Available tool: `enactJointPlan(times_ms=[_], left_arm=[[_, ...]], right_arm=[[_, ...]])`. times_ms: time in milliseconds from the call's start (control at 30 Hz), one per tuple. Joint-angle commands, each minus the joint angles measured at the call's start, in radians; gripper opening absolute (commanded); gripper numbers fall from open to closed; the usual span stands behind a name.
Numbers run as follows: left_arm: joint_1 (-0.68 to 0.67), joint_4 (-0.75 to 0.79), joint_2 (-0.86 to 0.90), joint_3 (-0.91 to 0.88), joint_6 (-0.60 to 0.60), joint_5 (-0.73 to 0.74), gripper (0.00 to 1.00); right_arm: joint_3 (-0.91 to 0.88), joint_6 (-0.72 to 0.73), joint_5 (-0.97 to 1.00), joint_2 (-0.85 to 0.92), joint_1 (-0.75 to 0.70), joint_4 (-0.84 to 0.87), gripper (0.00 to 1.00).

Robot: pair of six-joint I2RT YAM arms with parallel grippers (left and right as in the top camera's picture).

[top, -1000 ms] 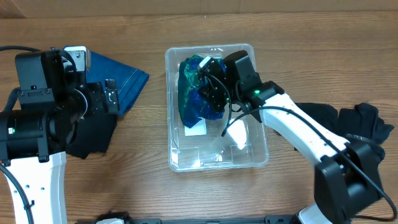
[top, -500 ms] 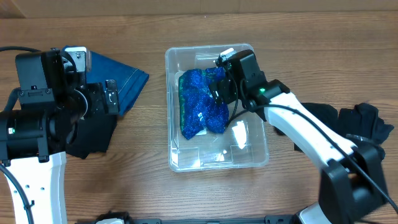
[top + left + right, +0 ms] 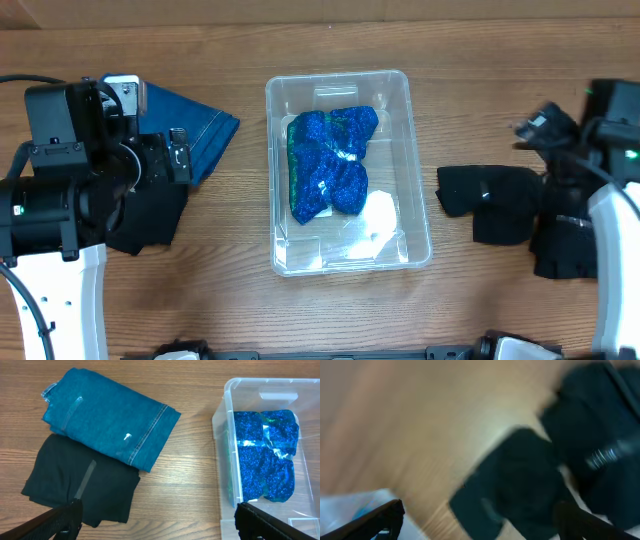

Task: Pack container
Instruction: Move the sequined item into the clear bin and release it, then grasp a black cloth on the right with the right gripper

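The clear container (image 3: pixel 336 76) stands mid-table, and a glittery blue bagged bundle (image 3: pixel 330 165) lies loose inside it. In the left wrist view the container's rim (image 3: pixel 223 435) and the same bundle (image 3: pixel 265 455) show at the right. My left gripper (image 3: pixel 160 525) hangs open and empty over bare wood, between a black cloth and the container. My right gripper (image 3: pixel 480 522) is open and empty too, above black garments (image 3: pixel 520 490) to the right of the container. That view is motion-blurred, with a container corner (image 3: pixel 350 505) at lower left.
Folded blue denim (image 3: pixel 110 425) lies on a black cloth (image 3: pixel 85 485) at the left, partly under my left arm (image 3: pixel 90 170). A pile of black garments (image 3: pixel 500 205) lies at the right, under my right arm (image 3: pixel 585 160).
My right gripper opened, left the blue bundle lying in the container, and swung out to the right over the black garments. The left arm has not moved.
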Motion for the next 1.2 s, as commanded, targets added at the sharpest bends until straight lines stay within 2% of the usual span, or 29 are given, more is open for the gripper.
enactJointPlan(times_ms=[0, 267, 567, 633, 667, 733, 833, 933, 1100, 1167], left_arm=[[0.005, 0.001, 0.0, 0.021, -0.017, 0.012, 1.0], [0.005, 0.001, 0.0, 0.021, -0.018, 0.012, 1.0], [0.005, 0.002, 0.0, 0.021, -0.018, 0.019, 1.0], [0.005, 0.002, 0.0, 0.021, -0.018, 0.019, 1.0], [0.005, 0.002, 0.0, 0.021, -0.018, 0.019, 1.0], [0.005, 0.002, 0.0, 0.021, -0.018, 0.019, 1.0], [0.005, 0.001, 0.0, 0.021, -0.018, 0.019, 1.0], [0.005, 0.001, 0.0, 0.021, -0.018, 0.019, 1.0], [0.005, 0.001, 0.0, 0.021, -0.018, 0.019, 1.0], [0.005, 0.002, 0.0, 0.021, -0.018, 0.019, 1.0]], right_arm=[[-0.119, 0.108, -0.13, 0.049, -0.07, 0.037, 1.0], [-0.338, 0.108, -0.242, 0.179, -0.065, 0.262, 1.0], [-0.377, 0.108, -0.268, 0.271, -0.059, 0.367, 1.0], [-0.377, 0.107, -0.268, 0.298, -0.044, 0.372, 0.93], [-0.377, 0.104, -0.268, 0.312, -0.024, 0.381, 0.77], [-0.374, 0.103, -0.273, 0.31, -0.003, 0.396, 0.53], [-0.337, 0.043, -0.295, 0.304, 0.012, 0.399, 0.24], [-0.259, -0.078, -0.356, 0.272, 0.014, 0.383, 0.15], [-0.052, -0.264, -0.415, 0.173, 0.022, 0.279, 0.14], [0.068, -0.434, -0.459, 0.111, 0.069, 0.214, 0.14]])
